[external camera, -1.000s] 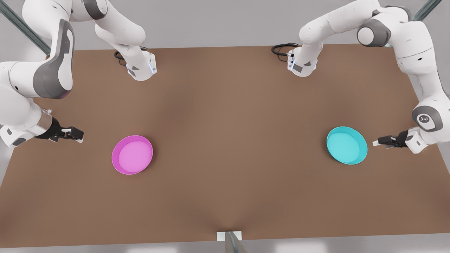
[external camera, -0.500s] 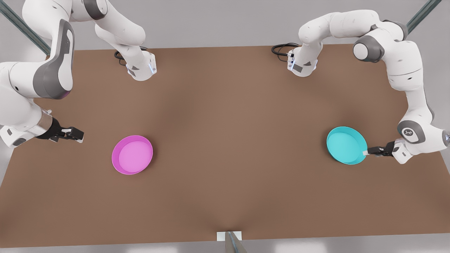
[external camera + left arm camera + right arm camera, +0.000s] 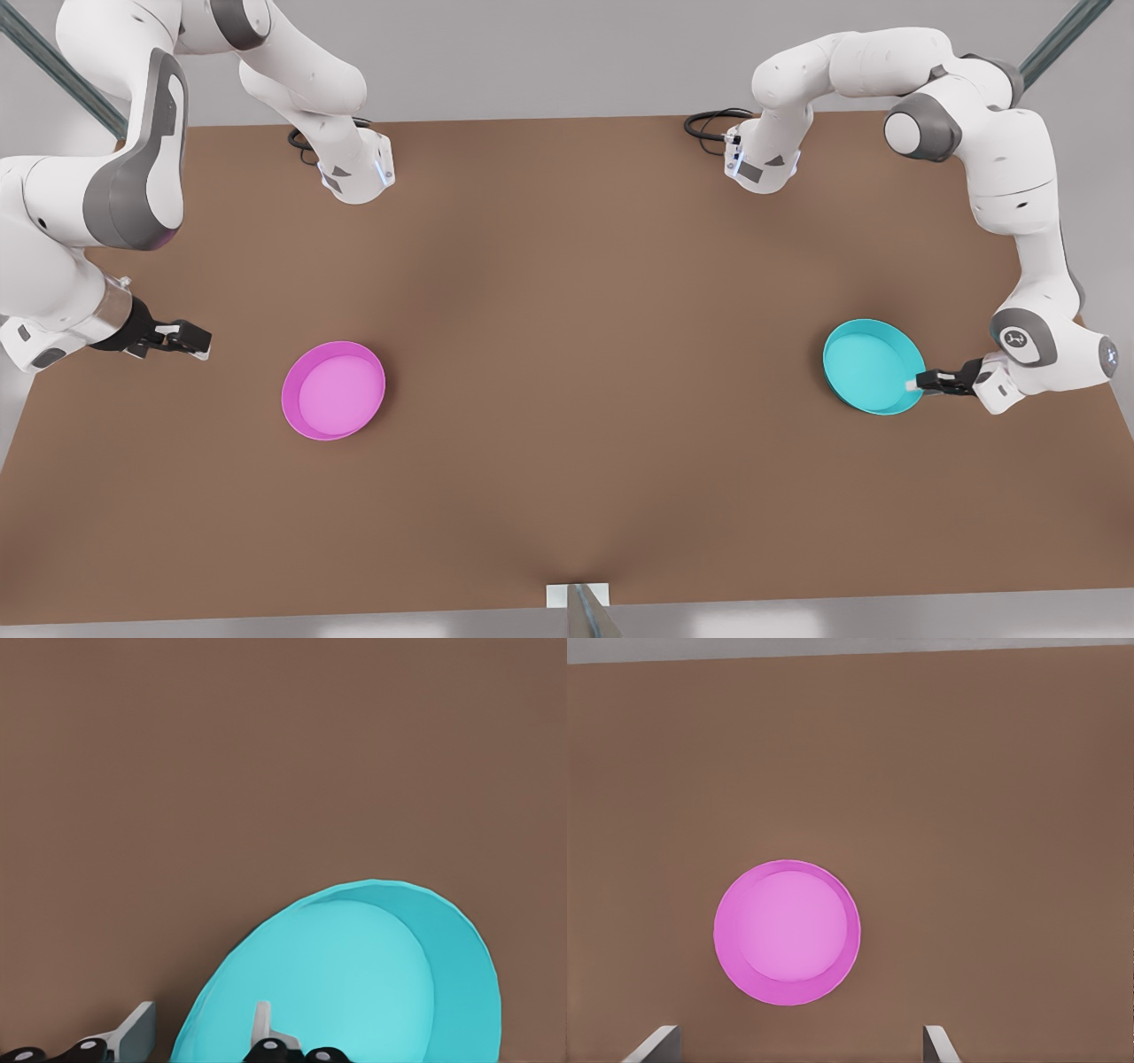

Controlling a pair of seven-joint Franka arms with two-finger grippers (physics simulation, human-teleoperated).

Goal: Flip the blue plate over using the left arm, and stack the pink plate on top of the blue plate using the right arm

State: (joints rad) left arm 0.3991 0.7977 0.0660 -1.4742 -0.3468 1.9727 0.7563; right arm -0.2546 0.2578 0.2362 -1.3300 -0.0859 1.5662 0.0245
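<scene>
Left gripper (image 3: 912, 384) straddles the blue plate (image 3: 873, 366) rim at the plate's 4 o'clock, fingers apart, not clamped.
Right gripper (image 3: 202, 341) waits spread wide, at 10 o'clock of the pink plate (image 3: 333, 390).

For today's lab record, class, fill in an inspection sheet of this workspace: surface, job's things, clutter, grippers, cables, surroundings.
Surface: brown table, flat.
Job's things: blue plate upright, hollow up, on the front view's right; pink plate upright on the front view's left; plates far apart.
Clutter: nothing seen.
Grippers: left gripper at the blue plate's rim, jaws open, one finger inside the rim, one outside. Right gripper waits apart from the pink plate, jaws open.
Cables: black loops by both arm bases.
Surroundings: grey backdrop, metal struts at the corners.
</scene>
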